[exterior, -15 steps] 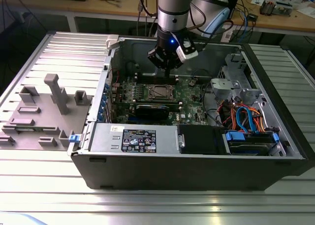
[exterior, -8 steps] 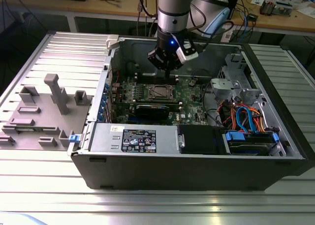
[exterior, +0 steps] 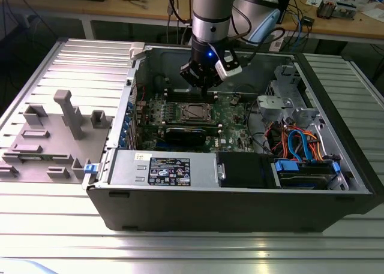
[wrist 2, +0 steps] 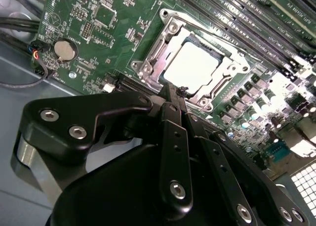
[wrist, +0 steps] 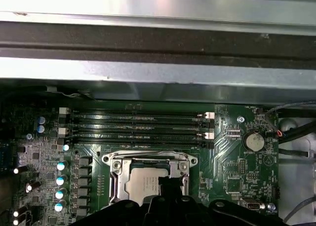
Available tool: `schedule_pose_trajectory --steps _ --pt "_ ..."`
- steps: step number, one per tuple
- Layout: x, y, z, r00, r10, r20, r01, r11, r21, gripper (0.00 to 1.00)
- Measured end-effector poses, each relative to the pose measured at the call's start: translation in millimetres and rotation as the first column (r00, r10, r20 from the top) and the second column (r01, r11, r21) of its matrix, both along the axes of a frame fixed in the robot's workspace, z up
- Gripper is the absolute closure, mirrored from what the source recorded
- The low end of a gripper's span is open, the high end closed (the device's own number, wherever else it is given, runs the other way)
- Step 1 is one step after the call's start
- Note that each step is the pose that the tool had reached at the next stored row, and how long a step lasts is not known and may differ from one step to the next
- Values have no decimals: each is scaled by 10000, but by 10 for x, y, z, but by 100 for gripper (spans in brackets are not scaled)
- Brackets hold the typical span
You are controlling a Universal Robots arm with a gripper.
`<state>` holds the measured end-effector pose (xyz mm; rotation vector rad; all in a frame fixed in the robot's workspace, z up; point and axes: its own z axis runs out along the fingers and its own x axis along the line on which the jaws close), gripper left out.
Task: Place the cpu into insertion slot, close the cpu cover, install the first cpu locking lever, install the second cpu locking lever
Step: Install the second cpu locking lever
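Note:
The cpu (wrist 2: 192, 65) lies flat in the insertion slot (exterior: 195, 112) on the green board, its silver-grey top showing. The cpu cover (wrist 2: 148, 63) lies down over it as a silver frame around the chip. My gripper (wrist 2: 173, 90) hovers just over the socket's edge with its black fingers (wrist 2: 174, 137) pressed together and nothing between them. In the first wrist view the gripper (wrist: 170, 182) overlaps one corner of the cpu (wrist: 140, 184), with the cpu cover (wrist: 116, 174) beside it. In the exterior view the gripper (exterior: 207, 89) hangs inside the open case just behind the socket.
Long black memory slots (wrist: 138, 127) run beside the socket. A coin battery (wrist: 254, 141) and cables (wrist 2: 19, 25) lie to one side. The case walls (exterior: 144, 64) box in the board. A black card (exterior: 192, 133) and the power supply (exterior: 168, 169) sit in front.

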<state>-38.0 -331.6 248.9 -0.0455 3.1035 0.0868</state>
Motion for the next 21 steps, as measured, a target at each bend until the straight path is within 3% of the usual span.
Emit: schedule_pose_trajectory --steps 10,21 --pt "0 -103 -17 10000 -14 -6 14 10000 -17 89" --pt "0 -144 -25 10000 -15 -21 15 10000 -30 89"
